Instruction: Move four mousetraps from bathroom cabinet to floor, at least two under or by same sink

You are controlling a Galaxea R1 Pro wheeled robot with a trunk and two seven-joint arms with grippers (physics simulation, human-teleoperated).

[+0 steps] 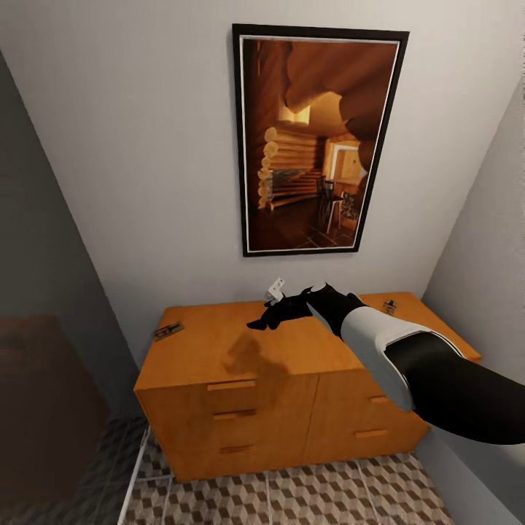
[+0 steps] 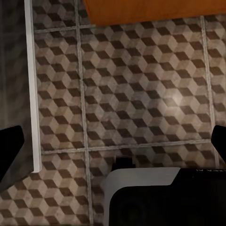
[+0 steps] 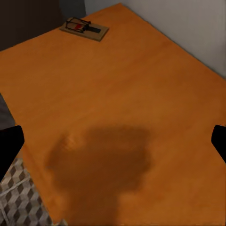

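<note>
Looking down from the head view, the right gripper (image 1: 264, 321) is hanging over the top of the cabinet (image 1: 219, 350), near its back edge; whether its fingers are spread or closed I cannot tell here. One mousetrap (image 1: 167, 332) is lying at the cabinet's left end, close to the edge, and another mousetrap (image 1: 390, 307) is sitting near the right end by the wall. The wide middle of the top is lying bare. The bathroom floor (image 1: 328, 496) is showing in front of the drawers.

In the left wrist view, the left gripper (image 2: 113, 141) is facing the cube-patterned tiles beside the cabinet's front edge, fingers spread wide and empty.

In the right wrist view, the fingers are spread apart over bare cabinet top, holding nothing, with the mousetrap (image 3: 84, 29) at the far corner.
</note>
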